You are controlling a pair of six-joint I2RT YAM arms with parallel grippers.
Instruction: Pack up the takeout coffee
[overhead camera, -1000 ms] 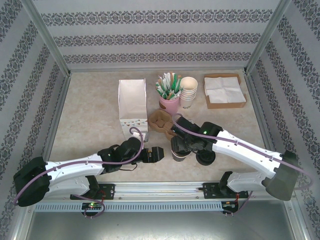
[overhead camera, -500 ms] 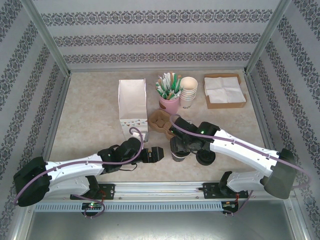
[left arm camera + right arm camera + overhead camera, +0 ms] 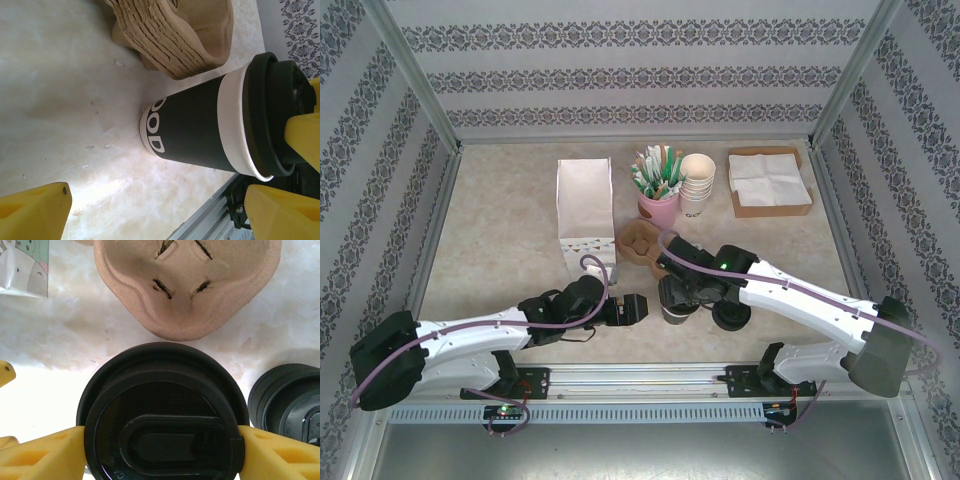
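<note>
While you scan from the near edge of the beige marbled table (image 3: 500,230), the left gripper (image 3: 632,307) comes first. Its yellow fingers (image 3: 35,212) are spread wide and hold nothing, and they point at the side of a black paper coffee cup (image 3: 195,125) with a white band. The coffee cup appears to stand upright on the table, front and centre. From above, the right gripper (image 3: 162,440) is pinching the cup's black plastic lid (image 3: 165,405), one finger pressed on each side of the rim.

That grip is your main risk. You hold the lid, not the cup body, so a lift could pull the lid off or let the cup drop and spill. A nudge from the open left gripper, just beside it, could also tip it.

Just right of the cup sits a short stack of spare black lids (image 3: 731,315), which the right arm could knock. Just beyond the cup lies a nested stack of brown moulded-pulp cup carriers (image 3: 187,285). A cup lowered off-centre could catch a socket edge and tilt.

Farther back, the bag's near end close behind the left gripper, stand:
- a tall white paper bag (image 3: 584,200)
- a pink holder of sticks and packets (image 3: 658,205)
- a stack of white paper cups (image 3: 697,185)
- a brown cardboard tray of white napkins (image 3: 770,182)
</note>
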